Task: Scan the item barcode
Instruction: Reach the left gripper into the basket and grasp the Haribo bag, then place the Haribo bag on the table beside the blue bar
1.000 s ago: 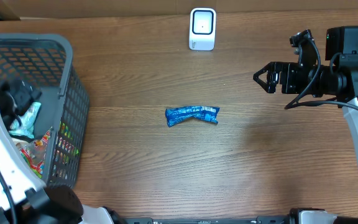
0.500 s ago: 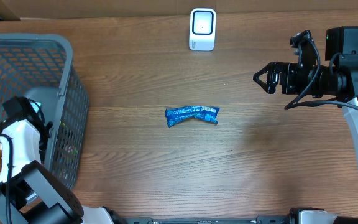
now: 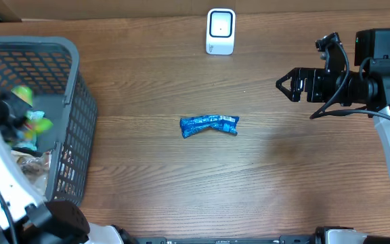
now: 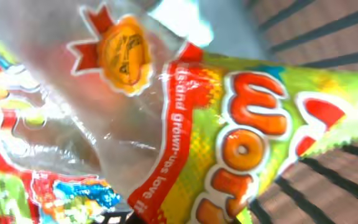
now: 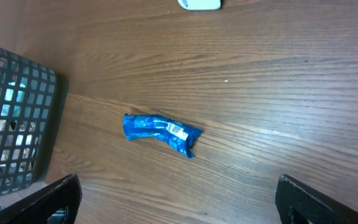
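Mock shop checkout: barcode scanner point(image 3: 221, 31), snack basket point(image 3: 80, 122), wooden table point(image 3: 181, 183).

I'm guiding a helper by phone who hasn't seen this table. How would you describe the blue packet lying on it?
On the wooden table, right of the grey mesh basket and nearer you than the white device at the far edge, the blue packet lies alone near the middle. It is the only wrapper outside the basket, crinkled, with a small white barcode label.

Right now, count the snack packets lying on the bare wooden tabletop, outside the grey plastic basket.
1: the crinkled blue packet lies mid-table, nearer the robot than the white scanner. Other packets sit inside the grey mesh basket, some possibly hidden.
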Tool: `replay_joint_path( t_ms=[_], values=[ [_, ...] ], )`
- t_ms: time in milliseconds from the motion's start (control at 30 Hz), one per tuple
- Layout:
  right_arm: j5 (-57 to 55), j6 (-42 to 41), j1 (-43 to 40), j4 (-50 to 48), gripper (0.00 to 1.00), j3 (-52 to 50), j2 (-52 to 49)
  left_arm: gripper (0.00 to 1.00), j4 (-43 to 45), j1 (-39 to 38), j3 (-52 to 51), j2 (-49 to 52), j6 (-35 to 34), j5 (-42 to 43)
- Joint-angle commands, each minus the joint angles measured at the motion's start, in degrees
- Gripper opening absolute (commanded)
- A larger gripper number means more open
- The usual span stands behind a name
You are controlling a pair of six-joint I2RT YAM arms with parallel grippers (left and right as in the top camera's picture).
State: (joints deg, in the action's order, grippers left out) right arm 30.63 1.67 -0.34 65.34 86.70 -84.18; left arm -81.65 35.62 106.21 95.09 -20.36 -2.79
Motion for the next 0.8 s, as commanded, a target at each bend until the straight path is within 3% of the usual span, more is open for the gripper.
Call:
replay_joint_path(
  t_ms=[0, 100, 167, 367, 500, 600, 733, 767],
  values=[
    [-0.1, 0.0, 0.2, -0.3, 1.00, 1.5, -0.1, 0.04, -5.7, -0.7, 17.2, -1.3, 7.8, 8.9],
    [-0.1, 0.0, 0.2, -0.3, 1.00, 1.4, -0.1, 0.04, -7.2, -4.5, 22.2, -1.8, 12.8, 19.1],
    [-0.1, 0.0, 0.2, -0.3, 1.00, 1.4, -0.1, 0.04, -7.6, -9.8, 22.1, -2.0, 13.6, 21.6],
    [-0.1, 0.0, 0.2, -0.3, 1.00, 1.4, -0.1, 0.04, -4.2, -32.9, 12.4, -0.3, 13.6, 16.4],
    [-0.1, 0.0, 0.2, -0.5, 1.00, 1.4, -0.1, 0.04, 1.9, -49.0, -4.2, 2.1, 3.9, 0.1],
    [-0.1, 0.0, 0.2, -0.5, 1.00, 1.4, -0.1, 0.04, 9.6, -54.4, -15.1, 3.8, -1.3, -0.4],
    [-0.2, 0.0, 0.2, -0.4, 1.00, 1.4, -0.2, 0.04, 21.5, -55.9, -28.1, 7.1, -11.0, -0.4],
    [-0.2, 0.1, 0.2, -0.4, 1.00, 1.4, -0.2, 0.13, 22.5, -55.7, -29.2, 7.8, -12.0, -0.4]
  ],
)
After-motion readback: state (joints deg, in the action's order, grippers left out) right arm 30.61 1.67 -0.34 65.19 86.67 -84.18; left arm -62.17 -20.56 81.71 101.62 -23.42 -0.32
